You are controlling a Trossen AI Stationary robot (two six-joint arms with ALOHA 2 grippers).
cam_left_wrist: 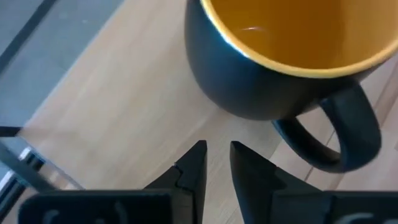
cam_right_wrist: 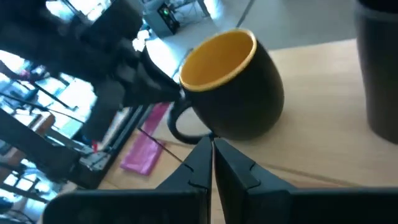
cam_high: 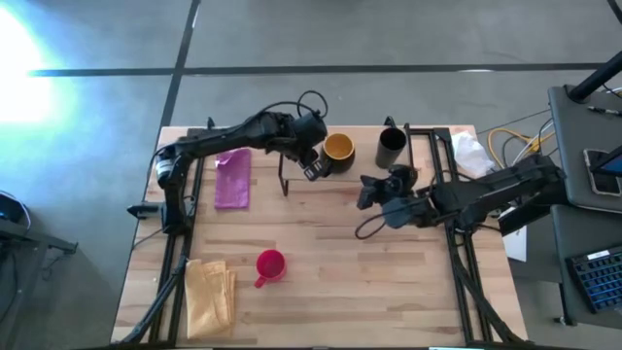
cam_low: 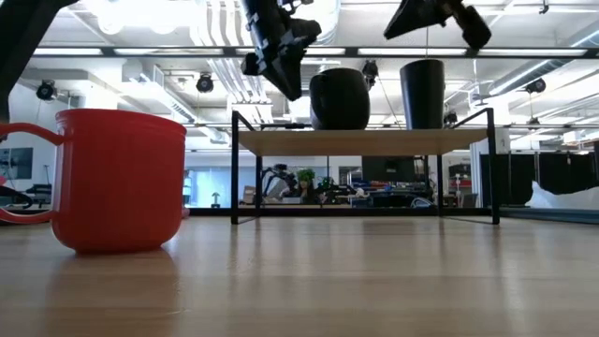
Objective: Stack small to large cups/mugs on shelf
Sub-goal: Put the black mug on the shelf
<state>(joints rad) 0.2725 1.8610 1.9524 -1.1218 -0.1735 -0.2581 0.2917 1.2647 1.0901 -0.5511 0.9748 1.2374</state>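
A dark mug with an orange-yellow inside (cam_high: 338, 149) and a taller plain black cup (cam_high: 392, 147) stand upright on the low wooden shelf (cam_low: 365, 142). The red mug (cam_high: 269, 264) stands on the tabletop toward the near edge, handle to the left. My left gripper (cam_left_wrist: 217, 152) hovers over the shelf just left of the dark mug, beside its handle (cam_left_wrist: 336, 140). It is open by a narrow gap and holds nothing. My right gripper (cam_right_wrist: 211, 149) is shut and empty. It hangs above the table on the near side of the shelf (cam_high: 364, 192), pointing at the dark mug.
A purple cloth (cam_high: 233, 178) lies left of the shelf and a yellow cloth (cam_high: 209, 297) lies at the near left corner. The shelf's black metal legs (cam_low: 234, 168) stand on the table. Bare wood stretches between the red mug and the shelf.
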